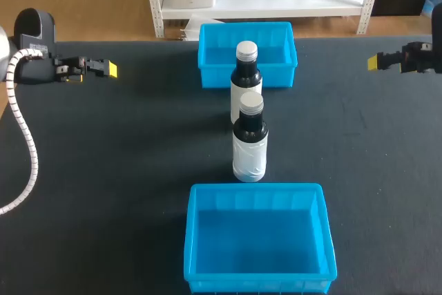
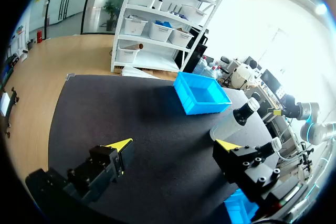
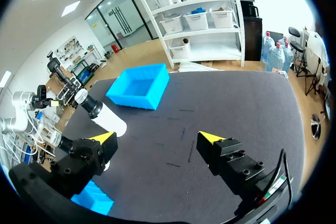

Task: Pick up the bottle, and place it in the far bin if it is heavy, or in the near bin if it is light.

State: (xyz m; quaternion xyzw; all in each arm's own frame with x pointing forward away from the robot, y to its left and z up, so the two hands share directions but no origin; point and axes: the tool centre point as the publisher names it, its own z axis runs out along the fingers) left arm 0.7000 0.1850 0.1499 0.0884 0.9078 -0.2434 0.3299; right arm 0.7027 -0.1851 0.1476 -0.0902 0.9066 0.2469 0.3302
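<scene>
Midway down the dark table (image 1: pixel 124 170), between the far bin (image 1: pixel 207 67) and the near bin (image 1: pixel 207 202), find two dark bottles with pale labels and silver caps, upright and in line. Farther bottle (image 1: pixel 246 77) just in front of the far bin; nearer bottle (image 1: pixel 249 139) just in front of that one and close to the near bin's back rim; cannot tell whether the two touch. Neither gripped yet, so treat the step in hand as the approach and grasp. Settle first on one bottle and one arm. Come in level from the side, aiming at the labelled body rather than the narrow neck, with fingers wide enough to pass both sides. Mind the neighbour: tall and narrow, so probably quick to topple if clipped. Close squarely from two opposite sides, lift straight up, and only then judge the weight and pick the bin. Out by the table's left edge, well apart from the bottles: left gripper (image 1: pixel 109 69), held tilted above the cloth and pointing down and forward toward the far side, fingers spread, nothing between them. Out by the right edge, much the same: right gripper (image 1: pixel 374 62), tilted, pointing down and forward, fingers spread and empty, both bottles ahead and off to one side in its wrist view.
</scene>
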